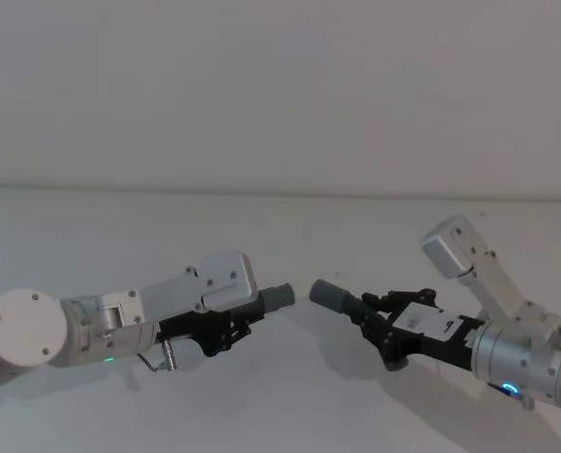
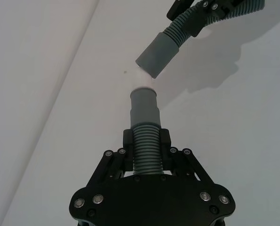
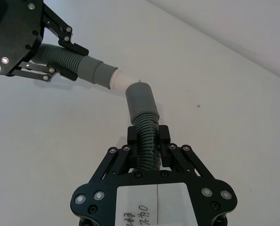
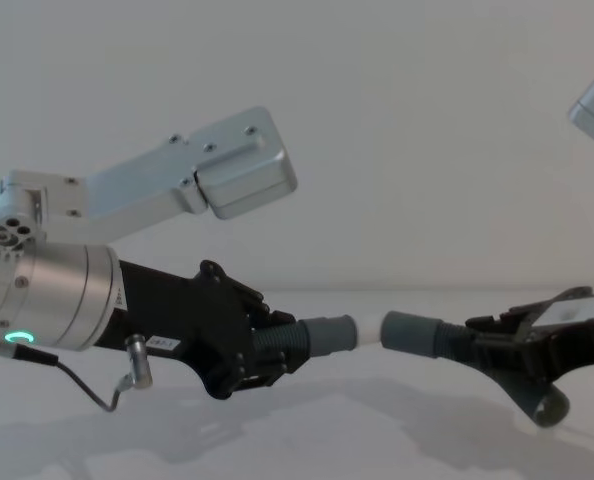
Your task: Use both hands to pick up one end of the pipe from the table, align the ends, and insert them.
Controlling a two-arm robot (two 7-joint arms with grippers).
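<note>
My left gripper (image 1: 226, 330) is shut on the ribbed part of one dark grey pipe piece (image 2: 146, 150). That piece's smooth cuff (image 1: 279, 296) ends in a white tip (image 3: 117, 79). My right gripper (image 1: 380, 326) is shut on the ribbed part of the other pipe piece (image 3: 147, 129), and its cuff (image 1: 330, 294) points toward the left one. Both pieces hang a little above the white table (image 1: 280, 406). The white tip (image 4: 370, 328) sits right at the mouth of the right cuff (image 4: 412, 333). The two cuffs meet at an angle, and I cannot tell whether they touch.
A thin grey cable with a metal plug (image 4: 137, 365) dangles under my left wrist. The silver arm links (image 4: 207, 175) rise above the grippers. The table's far edge meets a pale wall (image 1: 280, 94).
</note>
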